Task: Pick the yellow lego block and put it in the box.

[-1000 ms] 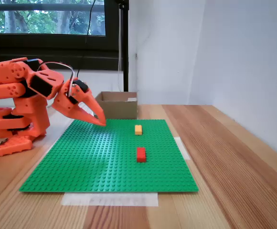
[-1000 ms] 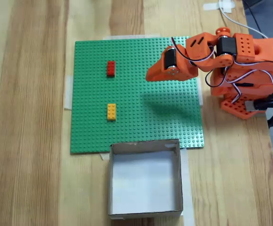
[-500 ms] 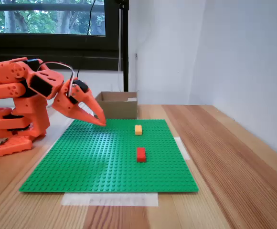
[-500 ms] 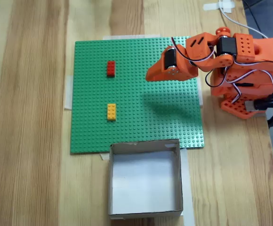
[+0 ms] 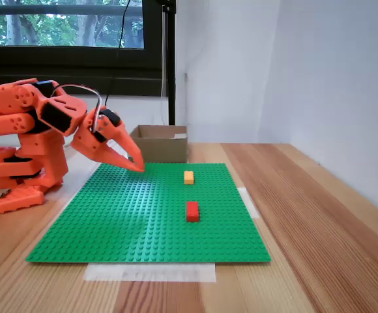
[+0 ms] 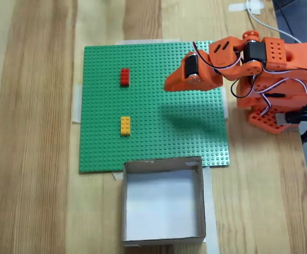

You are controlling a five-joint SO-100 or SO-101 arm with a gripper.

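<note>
Red brick (image 6: 124,77) near yellow lego block (image 6: 125,126); hand (image 6: 168,85) well apart.

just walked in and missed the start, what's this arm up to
An orange arm sits at the edge of a green baseplate, and its gripper hovers above the plate with nothing in it; the jaws look shut. The yellow brick and a red brick sit untouched on the plate, apart from each other. The box at the plate's edge is empty, so the yellow brick has not yet been picked up.
</note>
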